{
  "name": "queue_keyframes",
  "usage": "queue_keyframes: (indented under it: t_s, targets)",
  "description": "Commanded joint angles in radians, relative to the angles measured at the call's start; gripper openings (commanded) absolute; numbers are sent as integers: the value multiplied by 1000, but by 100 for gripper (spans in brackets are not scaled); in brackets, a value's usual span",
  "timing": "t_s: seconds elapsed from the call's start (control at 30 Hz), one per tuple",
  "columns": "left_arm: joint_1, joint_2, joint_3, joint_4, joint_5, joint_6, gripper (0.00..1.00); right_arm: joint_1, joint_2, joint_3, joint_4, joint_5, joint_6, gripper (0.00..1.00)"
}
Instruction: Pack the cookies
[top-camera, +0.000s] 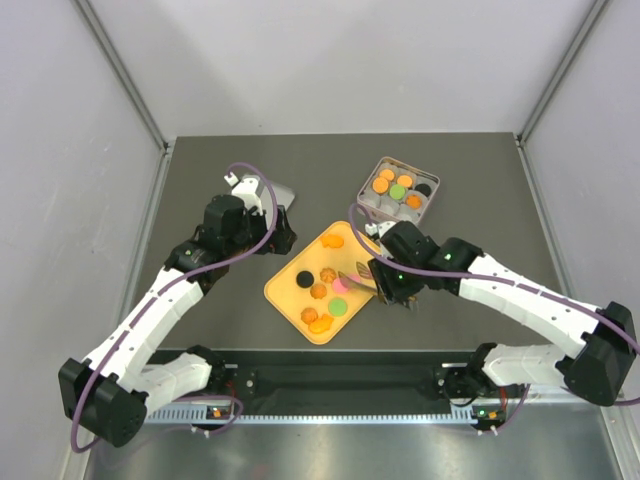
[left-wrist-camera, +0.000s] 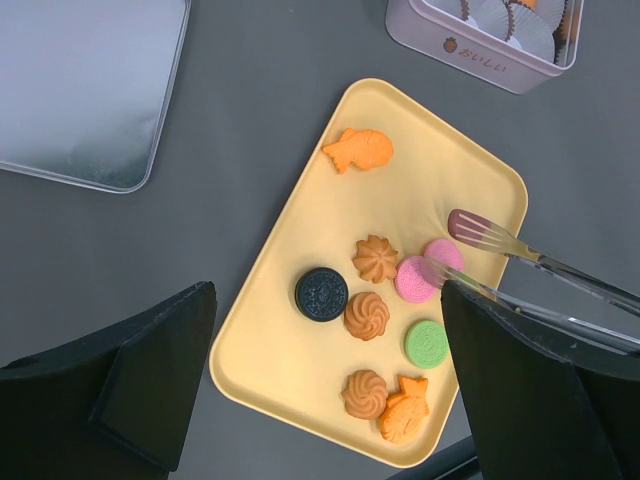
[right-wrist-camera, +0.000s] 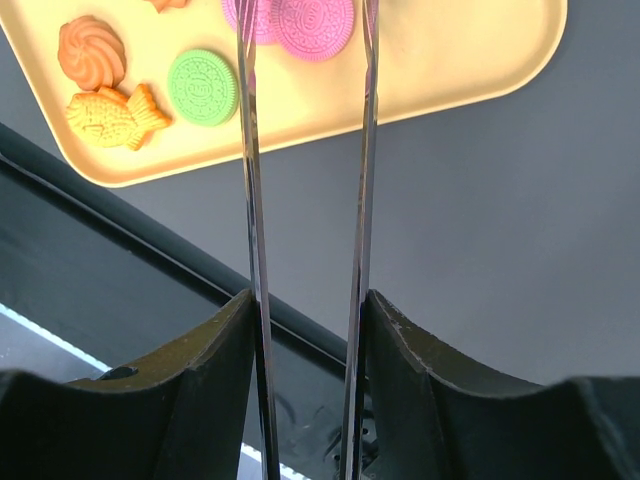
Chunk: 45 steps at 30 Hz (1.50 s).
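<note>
tray (left-wrist-camera: 270, 355) in the middle, cookies (left-wrist-camera: 367, 316) on it
tin (left-wrist-camera: 470, 55) sits behind-right of the tray, lid (left-wrist-camera: 80, 90) behind-left, more cookies in the tin

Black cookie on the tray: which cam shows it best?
Left wrist: the black cookie is close, unblocked, its embossed face legible. Top external shows only a small dark dot. Right wrist misses it.

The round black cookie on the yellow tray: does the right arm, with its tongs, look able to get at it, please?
Probably yes: the right gripper holds metal tongs at the pink round cookies; the round black cookie lies uncovered close by, past orange swirl cookies.
</note>
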Motion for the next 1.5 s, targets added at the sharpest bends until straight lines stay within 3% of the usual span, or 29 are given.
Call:
queue_keyframes:
  t_s: [0.0,0.5,0.97,1.47]
  targets:
    - [6,-4,-3,20,2,0,99,15,-18,-6,35,-3,17,46]
    - [6,-4,-3,19,0,0,99,17,-21,-16,38,-20,21,45]
    - [6,-9,-3,19,0,0,99,17,-36,-9,24,-18,25,39]
    - [6,-10,-3,19,-1,1,99,3,-62,68,-19,32,25,35]
